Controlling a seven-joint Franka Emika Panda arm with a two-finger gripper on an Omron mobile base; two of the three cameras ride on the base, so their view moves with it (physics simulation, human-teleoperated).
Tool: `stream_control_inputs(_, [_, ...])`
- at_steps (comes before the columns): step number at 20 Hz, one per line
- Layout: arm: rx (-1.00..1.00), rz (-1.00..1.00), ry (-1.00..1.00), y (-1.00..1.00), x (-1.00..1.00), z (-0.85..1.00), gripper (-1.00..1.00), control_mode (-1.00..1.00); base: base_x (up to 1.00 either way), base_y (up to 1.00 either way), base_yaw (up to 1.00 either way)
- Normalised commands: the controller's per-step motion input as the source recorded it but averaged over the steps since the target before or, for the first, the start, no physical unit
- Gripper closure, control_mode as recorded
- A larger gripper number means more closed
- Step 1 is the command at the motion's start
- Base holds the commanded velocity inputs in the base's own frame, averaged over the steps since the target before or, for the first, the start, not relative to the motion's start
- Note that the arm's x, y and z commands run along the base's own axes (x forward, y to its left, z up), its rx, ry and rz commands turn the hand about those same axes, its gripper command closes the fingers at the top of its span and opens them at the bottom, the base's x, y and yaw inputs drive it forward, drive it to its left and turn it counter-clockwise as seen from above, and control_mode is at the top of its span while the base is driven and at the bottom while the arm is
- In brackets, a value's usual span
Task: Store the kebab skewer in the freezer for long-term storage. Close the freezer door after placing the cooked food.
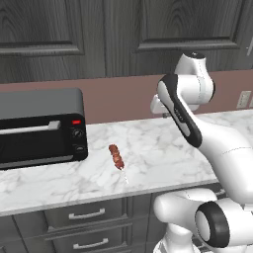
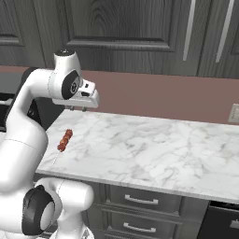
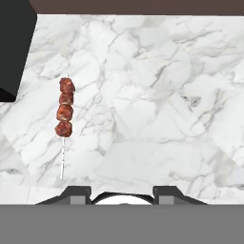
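Currently the kebab skewer point(image 1: 117, 158) lies flat on the marble desk point(image 1: 163, 153), just beside the black toaster oven point(image 1: 39, 126) on the side toward the arm, near the desk's front edge. Its reddish-brown meat chunks sit at the end nearer the oven's rear; the bare pale stick points toward the front edge. The pincer point(image 2: 77, 109) hangs above the desk, farther from the toaster oven than the skewer and well apart from it, its fingers spread apart, holding nothing. Grey drawers point(image 1: 86, 215) sit below the desk, dark wood cabinets point(image 1: 123, 34) above.
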Motion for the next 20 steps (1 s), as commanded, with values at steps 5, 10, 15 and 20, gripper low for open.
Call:
stream_control_inputs(5, [0.0,0.0,0.01,0.0,0.0,0.0,-1.0,-1.0,0.0,0.0,0.0])
stream_control_inputs(10, [0.0,-0.01,0.08,0.02,-0.09,-0.19,-1.0,-1.0,0.0,0.0,0.0])
stream_control_inputs(15, [0.0,0.0,0.0,0.35,-0.07,-0.45,-1.0,-1.0,0.0,0.0,0.0])
stream_control_inputs(20, [0.0,0.0,0.0,0.6,-0.04,-0.42,-1.0,-1.0,0.0,0.0,0.0])
